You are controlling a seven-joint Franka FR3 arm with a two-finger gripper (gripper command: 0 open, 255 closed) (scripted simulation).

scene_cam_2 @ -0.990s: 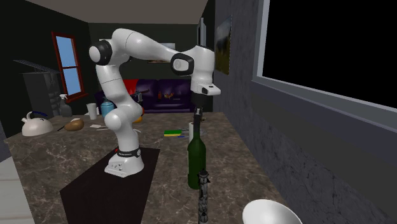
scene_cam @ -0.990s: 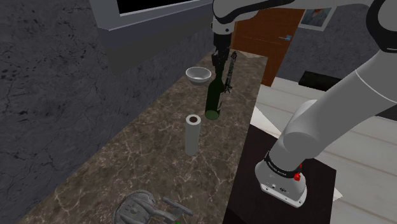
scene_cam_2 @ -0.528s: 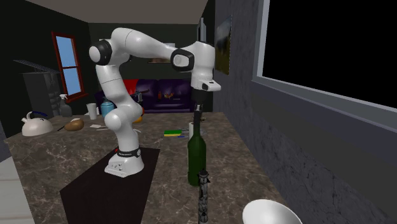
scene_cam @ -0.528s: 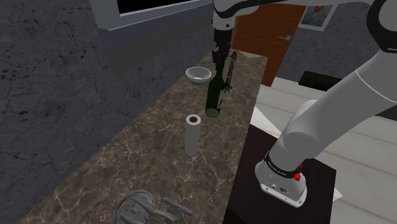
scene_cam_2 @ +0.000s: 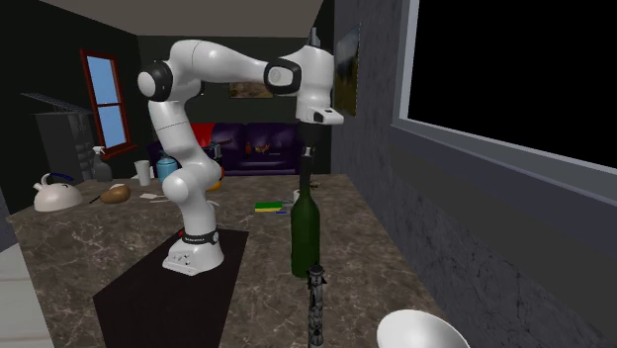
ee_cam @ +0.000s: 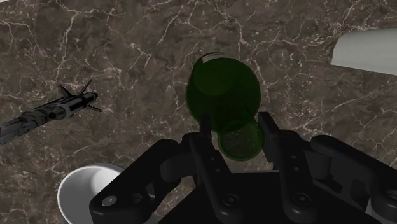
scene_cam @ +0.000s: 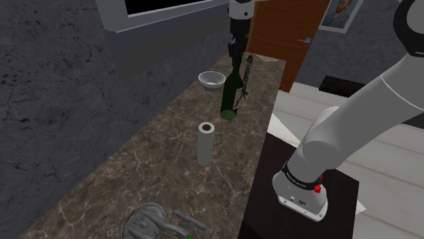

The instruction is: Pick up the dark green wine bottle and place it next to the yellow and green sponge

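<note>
The dark green wine bottle stands upright, its base a little above the dark marble counter. My gripper is straight above it, shut on its neck. In the second exterior view the bottle hangs under the gripper. The yellow and green sponge lies farther back on the counter, near the arm's stand. In the wrist view both fingers clasp the bottle's top, the gripper centred on the neck.
A white bowl and a slim black spiky object flank the bottle. A white upright roll stands nearer the camera. A grey metal item lies at the counter's near end. A kettle sits far left.
The gripper has risen with the bottle held in it; the bottle's base has come up off the counter. Nothing else has moved.
</note>
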